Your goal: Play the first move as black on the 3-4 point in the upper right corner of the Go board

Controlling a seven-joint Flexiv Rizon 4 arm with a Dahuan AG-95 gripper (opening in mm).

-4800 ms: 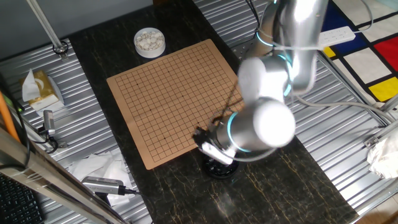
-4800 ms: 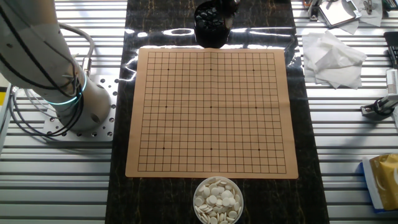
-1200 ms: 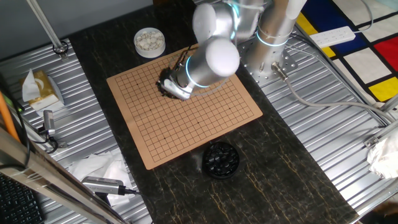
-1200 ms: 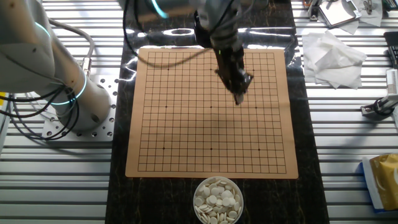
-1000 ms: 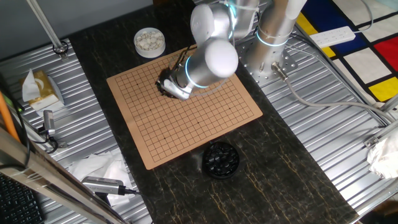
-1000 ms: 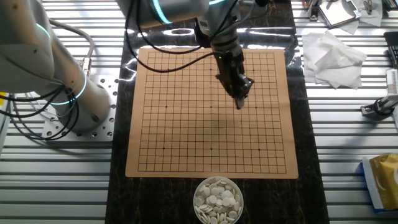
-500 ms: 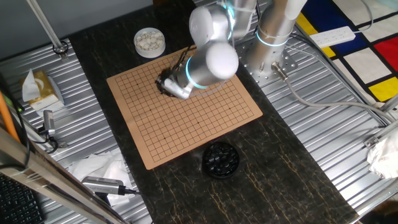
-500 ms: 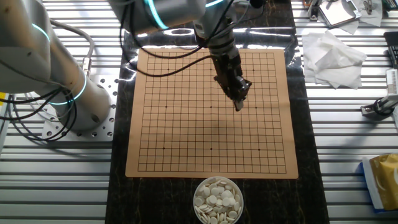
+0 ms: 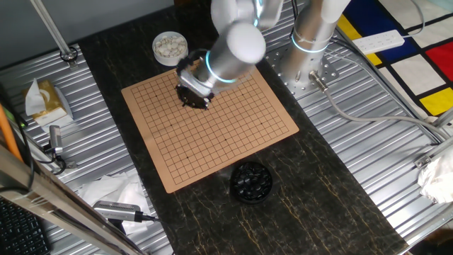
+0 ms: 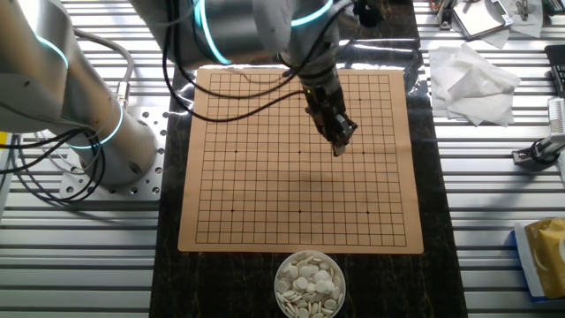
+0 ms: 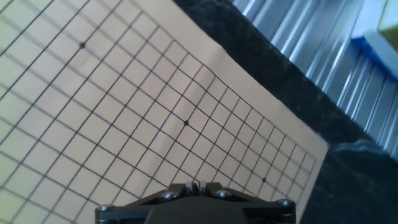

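Black glossy stone is hidden, presumably pinched between the closed fingers of your metal two-finger gripper (image 10: 338, 150), so keep carrying it over the tan wooden gridded Go board (image 10: 265, 203) toward the crossing near the corner.

The arm's gripper (image 9: 192, 98) hangs over the far part of the Go board (image 9: 233, 138), with the white-stone bowl (image 9: 170, 47) beyond and black-stone bowl (image 9: 251, 182) nearer
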